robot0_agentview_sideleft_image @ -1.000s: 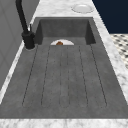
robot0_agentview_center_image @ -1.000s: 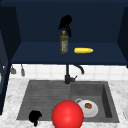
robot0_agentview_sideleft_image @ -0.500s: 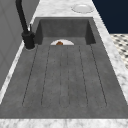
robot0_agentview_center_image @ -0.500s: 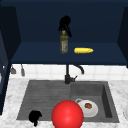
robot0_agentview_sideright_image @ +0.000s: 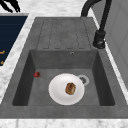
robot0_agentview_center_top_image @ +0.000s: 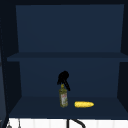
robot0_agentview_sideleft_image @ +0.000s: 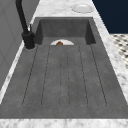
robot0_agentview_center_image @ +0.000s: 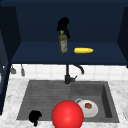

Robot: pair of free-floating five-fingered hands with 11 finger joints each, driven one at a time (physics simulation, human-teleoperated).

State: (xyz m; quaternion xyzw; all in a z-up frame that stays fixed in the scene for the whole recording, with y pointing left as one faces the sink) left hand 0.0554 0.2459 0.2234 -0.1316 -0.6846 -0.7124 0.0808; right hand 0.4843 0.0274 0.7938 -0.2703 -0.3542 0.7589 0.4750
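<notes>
In the dark blue wall cabinet [robot0_agentview_center_top_image: 15, 110], my right hand [robot0_agentview_center_top_image: 63, 77] hangs just above the yellow-green glass bottle [robot0_agentview_center_top_image: 63, 99], which stands on the shelf, not lifted; I cannot tell whether its fingers grip the cap. The yellow corn cob [robot0_agentview_center_top_image: 84, 104] lies to that hand's lower right, and my left hand [robot0_agentview_center_image: 35, 116] idles at the grey sink's [robot0_agentview_center_image: 110, 100] front edge.

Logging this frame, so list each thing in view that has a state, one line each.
right hand: in the open cabinet, fingers pointing down at the bottle's cap
left hand: curled, holding nothing, at the sink's front edge
bottle: tilted slightly on the shelf
corn cob: lying on its side
plate: flat in the basin, brown food on it
</notes>
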